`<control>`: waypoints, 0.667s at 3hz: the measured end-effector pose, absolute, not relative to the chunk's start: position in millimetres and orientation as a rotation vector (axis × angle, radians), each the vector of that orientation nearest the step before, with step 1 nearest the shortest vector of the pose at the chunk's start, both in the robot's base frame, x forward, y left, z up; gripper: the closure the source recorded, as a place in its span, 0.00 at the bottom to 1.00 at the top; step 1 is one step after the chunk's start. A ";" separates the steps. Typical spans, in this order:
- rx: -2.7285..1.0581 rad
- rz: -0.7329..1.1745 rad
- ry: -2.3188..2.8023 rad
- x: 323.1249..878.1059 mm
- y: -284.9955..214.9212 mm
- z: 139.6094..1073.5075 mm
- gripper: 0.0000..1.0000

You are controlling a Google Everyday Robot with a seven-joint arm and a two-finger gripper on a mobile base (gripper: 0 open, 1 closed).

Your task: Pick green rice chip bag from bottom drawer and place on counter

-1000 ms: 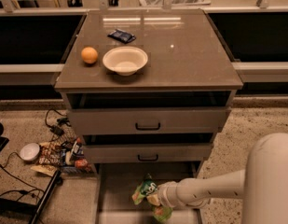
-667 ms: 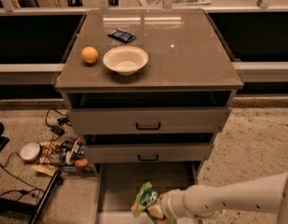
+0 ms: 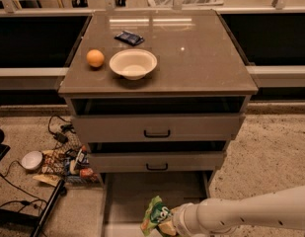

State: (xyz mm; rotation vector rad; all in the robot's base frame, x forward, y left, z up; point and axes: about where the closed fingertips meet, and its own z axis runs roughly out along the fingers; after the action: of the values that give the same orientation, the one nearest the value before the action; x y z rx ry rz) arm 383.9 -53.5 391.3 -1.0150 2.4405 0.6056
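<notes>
Though the arm [image 3: 250, 212] rose, the gripper [image 3: 169, 225] seemingly pinches the green rice chip bag [image 3: 155, 213]; bottom drawer [image 3: 142, 191] beneath.

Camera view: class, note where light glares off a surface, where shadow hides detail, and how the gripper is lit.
Camera view: overhead lights glare as pale streaks and a dot on the glossy counter; deep shadow fills the gaps above the two upper drawers; the bottom drawer is dim; the gripper, low over it holding the green rice chip bag, is well lit.
</notes>
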 end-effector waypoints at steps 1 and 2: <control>-1.043 0.642 2.438 397.7 -49.8 418.7 1.00; -1.050 0.655 2.462 425.2 -42.6 482.7 1.00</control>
State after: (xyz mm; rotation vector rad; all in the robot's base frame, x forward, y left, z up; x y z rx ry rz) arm 425.2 -42.6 482.7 -1.0503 2.4619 0.6549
